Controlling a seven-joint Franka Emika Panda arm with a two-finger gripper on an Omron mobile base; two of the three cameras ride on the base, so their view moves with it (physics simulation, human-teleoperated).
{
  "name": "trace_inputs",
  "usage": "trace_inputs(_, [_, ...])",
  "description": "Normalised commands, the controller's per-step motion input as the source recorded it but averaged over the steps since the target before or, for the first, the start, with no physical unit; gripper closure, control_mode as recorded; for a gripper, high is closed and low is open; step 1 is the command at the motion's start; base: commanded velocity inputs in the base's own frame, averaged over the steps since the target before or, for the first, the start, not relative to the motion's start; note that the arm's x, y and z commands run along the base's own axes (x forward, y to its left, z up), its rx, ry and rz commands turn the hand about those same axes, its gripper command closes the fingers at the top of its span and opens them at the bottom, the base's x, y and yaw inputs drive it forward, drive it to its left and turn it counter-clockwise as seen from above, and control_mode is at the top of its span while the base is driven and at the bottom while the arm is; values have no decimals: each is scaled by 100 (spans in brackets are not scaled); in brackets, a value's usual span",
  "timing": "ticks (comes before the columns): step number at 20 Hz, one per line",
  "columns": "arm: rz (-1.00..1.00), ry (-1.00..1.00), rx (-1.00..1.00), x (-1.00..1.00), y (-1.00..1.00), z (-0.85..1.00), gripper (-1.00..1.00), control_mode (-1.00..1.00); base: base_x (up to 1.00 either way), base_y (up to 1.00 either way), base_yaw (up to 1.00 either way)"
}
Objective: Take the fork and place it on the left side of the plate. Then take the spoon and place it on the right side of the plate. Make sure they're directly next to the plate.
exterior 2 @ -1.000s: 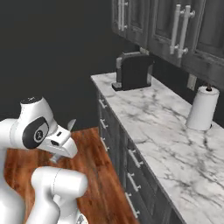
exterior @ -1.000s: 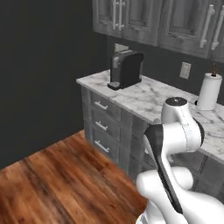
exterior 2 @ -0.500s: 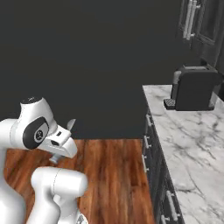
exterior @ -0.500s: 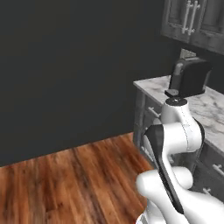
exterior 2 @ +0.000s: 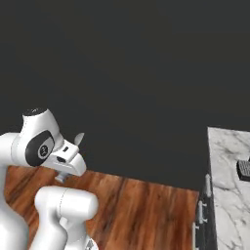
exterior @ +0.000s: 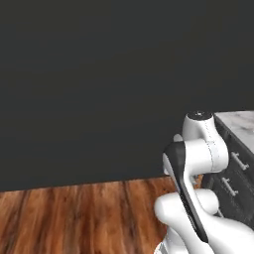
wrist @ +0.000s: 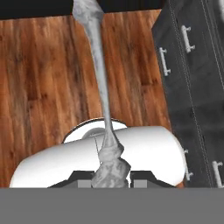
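The claw (wrist: pixel 110 175) was pinched shut on the spoon (wrist: pixel 99 83), gripping the end of its slim grey handle between the two dark tips at the bottom of the hand view. From there the handle ran away from the claw and ended in the rounded bowl near the top edge, hanging over the wooden floor (wrist: pixel 43 78). In the right base view the spoon (exterior 2: pixel 78 138) poked up just beyond the arm's wrist. Beside the arm stood dark cabinet drawers (wrist: pixel 192 70), and a corner of the marble table (exterior 2: pixel 227 166) showed at the right, with a dark wall (exterior: pixel 99 74) behind.

By my reading, the spoon was already picked up and in transit, so the second half of the task was under way. Neither the plate nor the fork appeared, so whether the fork lay left of the plate could not be told. What remained was to bring the spoon to the plate and set it directly against its right side.
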Motion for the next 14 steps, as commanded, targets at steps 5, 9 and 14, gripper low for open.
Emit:
trace_inputs(5, [0,0,0,0,0,0,100,100,97,1,47])
trace_inputs(9, [0,0,0,0,0,0,100,100,83,9,54])
trace_inputs(14, [0,0,0,0,0,0,100,100,75,15,57])
